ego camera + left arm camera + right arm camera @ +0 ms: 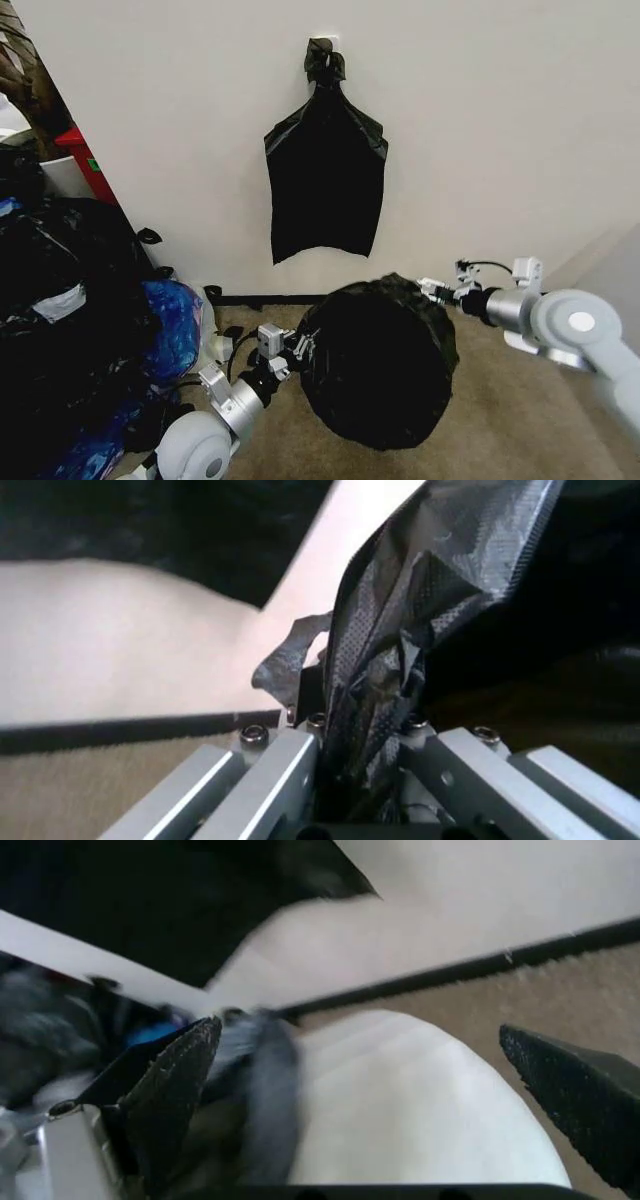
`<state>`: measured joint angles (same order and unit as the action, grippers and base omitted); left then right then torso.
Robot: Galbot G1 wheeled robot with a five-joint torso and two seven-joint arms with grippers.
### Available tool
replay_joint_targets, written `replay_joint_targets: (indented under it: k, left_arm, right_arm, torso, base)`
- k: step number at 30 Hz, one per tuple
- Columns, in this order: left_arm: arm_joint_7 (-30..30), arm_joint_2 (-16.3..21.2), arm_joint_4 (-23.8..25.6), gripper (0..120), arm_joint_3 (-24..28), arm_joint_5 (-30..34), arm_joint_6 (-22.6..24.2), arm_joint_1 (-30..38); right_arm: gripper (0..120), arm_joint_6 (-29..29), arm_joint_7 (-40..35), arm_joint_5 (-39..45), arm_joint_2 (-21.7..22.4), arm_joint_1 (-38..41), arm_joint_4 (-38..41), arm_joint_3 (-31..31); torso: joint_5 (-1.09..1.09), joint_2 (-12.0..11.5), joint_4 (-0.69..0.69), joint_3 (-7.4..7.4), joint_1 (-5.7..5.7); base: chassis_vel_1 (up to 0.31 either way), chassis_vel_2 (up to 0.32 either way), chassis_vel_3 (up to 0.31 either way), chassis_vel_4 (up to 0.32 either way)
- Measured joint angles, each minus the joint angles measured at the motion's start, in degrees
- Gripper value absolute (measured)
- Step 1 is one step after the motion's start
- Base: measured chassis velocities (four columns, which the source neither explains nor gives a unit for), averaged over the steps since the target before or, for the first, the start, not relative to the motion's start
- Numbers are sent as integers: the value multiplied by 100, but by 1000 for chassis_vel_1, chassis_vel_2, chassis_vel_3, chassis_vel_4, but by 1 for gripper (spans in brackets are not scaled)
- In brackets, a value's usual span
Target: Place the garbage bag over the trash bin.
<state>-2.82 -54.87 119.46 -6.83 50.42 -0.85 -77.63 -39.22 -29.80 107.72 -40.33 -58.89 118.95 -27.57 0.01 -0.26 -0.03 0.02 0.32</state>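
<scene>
The glossy black garbage bag [380, 360] is draped as a rounded dome over the trash bin, which it hides in the head view. My left gripper [298, 350] is at the bag's left edge, shut on a fold of the wrinkled film [385, 667]. My right gripper [438, 290] is at the bag's upper right edge. Its fingers [180, 1087] are spread wide, open, around the bin's smooth white wall [420, 1117]. A blurred strip of bag film [262, 1087] lies beside one finger.
A flat black bag with a knotted top [325, 180] hangs on the white wall behind. A large heap of black bags [60, 320] and a blue bag [175, 325] fill the left side, with a red box [85, 160] behind them. Tan carpet [510, 420] lies to the right.
</scene>
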Motion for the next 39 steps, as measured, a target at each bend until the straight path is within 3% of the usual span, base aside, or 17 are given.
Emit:
replay_joint_targets:
  k: [4, 9, 13, 14, 16, 18, 20, 24, 29, 39]
  left_arm:
    - [211, -34, -60, 1, -14, 311, 135, 25]
    - [1048, -141, -92, 1, -18, 956, 415, 96]
    - [2215, -184, -13, 1, -6, 1676, 805, 240]
    - [2215, -184, -13, 1, -6, 1676, 805, 240]
    - [2558, -201, -15, 1, -45, 2119, 916, 331]
    - [2891, -249, -85, 1, -103, 2669, 970, 464]
    - [3102, -275, -133, 1, -136, 3102, 974, 565]
    - [3330, -280, -146, 1, -204, 3628, 972, 688]
    - [3599, -276, -247, 1, -346, 4368, 959, 948]
    - [3677, -285, -342, 1, -421, 4759, 960, 1143]
  right_arm:
    - [100, 95, 113, 118, -22, -94, 156, -192]
    - [100, 260, 712, -386, -108, -372, 376, -413]
    - [100, 566, 2516, -2082, -159, -1412, 389, -839]
    - [100, 566, 2516, -2082, -159, -1412, 389, -839]
    - [100, 795, 3310, -2727, -210, -1777, 237, -952]
    - [100, 1475, 4297, -3576, -291, -2218, -4, -920]
    - [100, 1730, 4908, -4059, -418, -2495, -170, -895]
    - [100, 1807, 5062, -4169, -645, -2782, -213, -868]
    - [100, 1770, 4665, -3889, -1173, -3334, 26, -880]
    - [100, 1496, 3751, -3069, -1741, -3363, 293, -793]
  torso:
    - [0, 0, 0, 0, 0]
    - [0, 0, 3, 0, 0]
    - [2, 0, -4, 0, 0]
    - [2, 0, -4, 0, 0]
    - [1, 0, -3, 0, 0]
    - [1, 0, 0, 0, 0]
    - [0, 0, 0, 0, 0]
    - [0, 0, -2, 0, 0]
    - [-1, 0, 0, 0, 0]
    - [0, 0, 0, 0, 0]
  base:
    - [0, 0, 0, 0]
    - [0, 0, 0, 0]
    - [0, 0, 0, 0]
    - [0, 0, 0, 0]
    - [0, 0, 0, 0]
    - [0, 0, 0, 0]
    - [0, 0, 0, 0]
    - [0, 0, 0, 0]
    - [0, 0, 0, 0]
    - [0, 0, 0, 0]
